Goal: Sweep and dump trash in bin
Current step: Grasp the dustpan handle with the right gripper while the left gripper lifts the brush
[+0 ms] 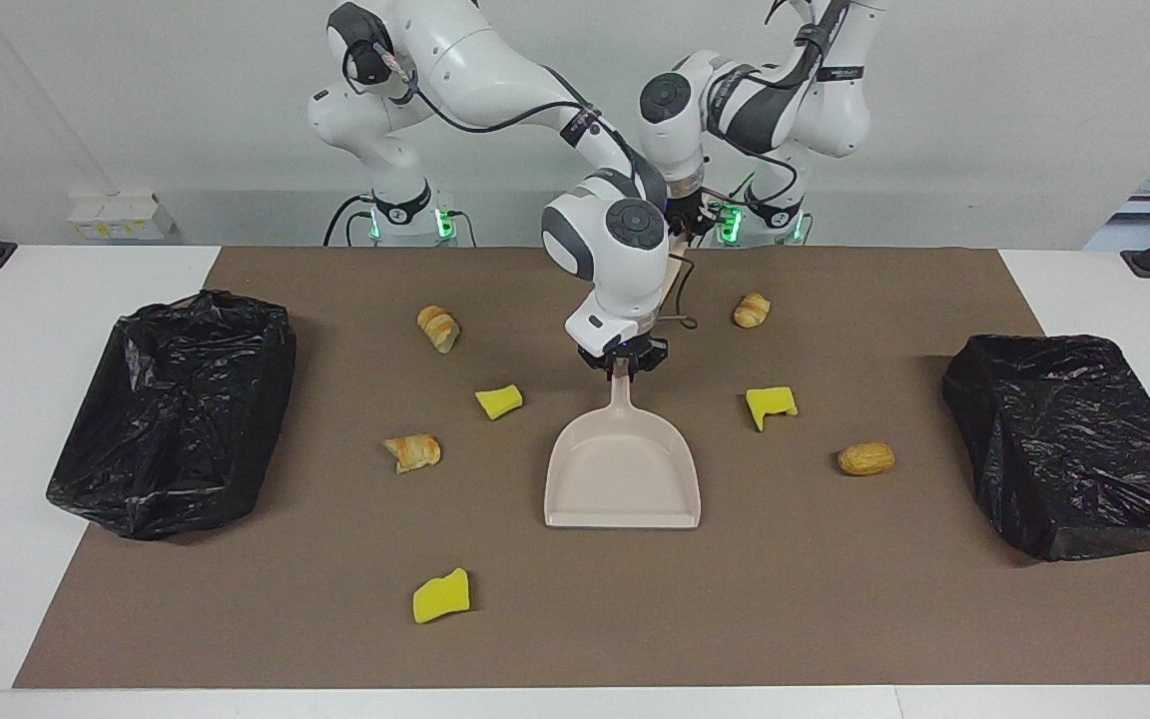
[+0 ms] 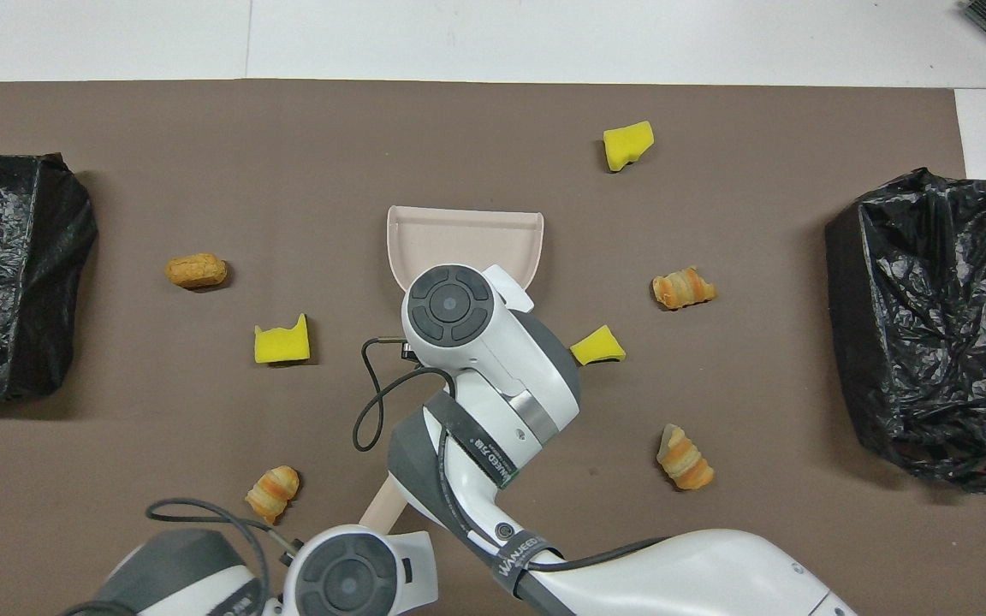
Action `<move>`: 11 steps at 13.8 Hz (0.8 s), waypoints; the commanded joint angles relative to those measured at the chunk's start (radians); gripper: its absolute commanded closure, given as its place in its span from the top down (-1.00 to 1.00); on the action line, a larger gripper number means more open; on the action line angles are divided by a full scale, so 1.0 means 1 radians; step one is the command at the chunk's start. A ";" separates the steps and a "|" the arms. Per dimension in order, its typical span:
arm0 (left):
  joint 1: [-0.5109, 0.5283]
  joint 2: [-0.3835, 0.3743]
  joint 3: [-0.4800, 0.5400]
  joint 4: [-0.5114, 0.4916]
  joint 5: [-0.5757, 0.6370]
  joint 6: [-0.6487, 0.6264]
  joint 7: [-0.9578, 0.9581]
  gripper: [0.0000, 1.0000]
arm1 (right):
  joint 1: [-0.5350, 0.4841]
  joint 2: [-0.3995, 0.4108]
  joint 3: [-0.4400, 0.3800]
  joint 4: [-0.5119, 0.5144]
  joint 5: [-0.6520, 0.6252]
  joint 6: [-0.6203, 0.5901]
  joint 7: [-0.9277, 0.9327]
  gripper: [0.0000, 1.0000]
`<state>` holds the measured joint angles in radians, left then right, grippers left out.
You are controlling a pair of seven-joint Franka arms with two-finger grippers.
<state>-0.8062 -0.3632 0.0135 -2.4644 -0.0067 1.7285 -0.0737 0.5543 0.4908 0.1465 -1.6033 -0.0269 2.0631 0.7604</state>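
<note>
— Whereabouts of the trash?

— Scattered over the brown mat [image 1: 835,619], none in the dustpan [image 1: 623,479] yet. Toward the right arm's end: a croissant piece [image 1: 438,328] nearest the robots, then a sponge chunk [image 1: 499,400], a second croissant piece [image 1: 412,451], and a second sponge chunk [image 1: 441,595] farthest out. Toward the left arm's end: a third croissant piece [image 1: 752,310], a notched sponge chunk [image 1: 771,405], and a bread roll [image 1: 865,458].

— Hard to shift?

— Probably not. Light, soft and springy by the look, so likely to roll or hop ahead of bristles rather than drag. Best swept with slow, low strokes into a pan pressed flat to the mat. No call to pinch any bit directly.

— And the tools?

— Look at the right gripper [image 1: 621,361]: closed partway along the dustpan's handle, with the pan down on the mat between the two groups. Stiff, light plastic by the look. Held by the handle, apt to tip, so worth keeping level on the way to the bin at the right arm's end [image 1: 176,409] or the bin at the left arm's end [image 1: 1074,439].

— Left gripper [image 1: 683,215]?

— Raised over the mat's edge by the robots, clamped shut on the brush [image 2: 380,511], tilted and mostly hidden.
</note>
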 commanded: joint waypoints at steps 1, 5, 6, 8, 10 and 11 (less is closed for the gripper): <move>0.144 -0.114 -0.009 -0.022 -0.007 -0.099 0.269 -1.00 | -0.025 -0.009 0.004 0.011 -0.018 -0.008 -0.058 -1.00; 0.395 -0.144 -0.006 -0.057 -0.007 -0.165 0.683 -1.00 | -0.100 -0.073 0.005 -0.001 0.002 -0.014 -0.278 -1.00; 0.425 -0.149 -0.004 -0.068 -0.007 -0.167 0.733 -1.00 | -0.118 -0.086 0.005 -0.013 0.002 -0.018 -0.350 -1.00; 0.511 -0.142 -0.004 -0.076 -0.006 -0.155 0.871 -1.00 | -0.129 -0.101 0.005 -0.046 0.001 -0.020 -0.430 -1.00; 0.565 -0.135 -0.003 -0.123 -0.002 -0.103 0.936 -1.00 | -0.139 -0.115 0.004 -0.079 -0.008 -0.020 -0.588 -1.00; 0.587 -0.117 -0.004 -0.148 0.001 -0.046 0.966 -1.00 | -0.149 -0.129 0.004 -0.104 -0.014 -0.020 -0.677 -1.00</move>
<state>-0.2610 -0.4761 0.0193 -2.5522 -0.0058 1.6024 0.8301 0.4243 0.4109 0.1432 -1.6371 -0.0269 2.0369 0.2175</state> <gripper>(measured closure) 0.744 0.678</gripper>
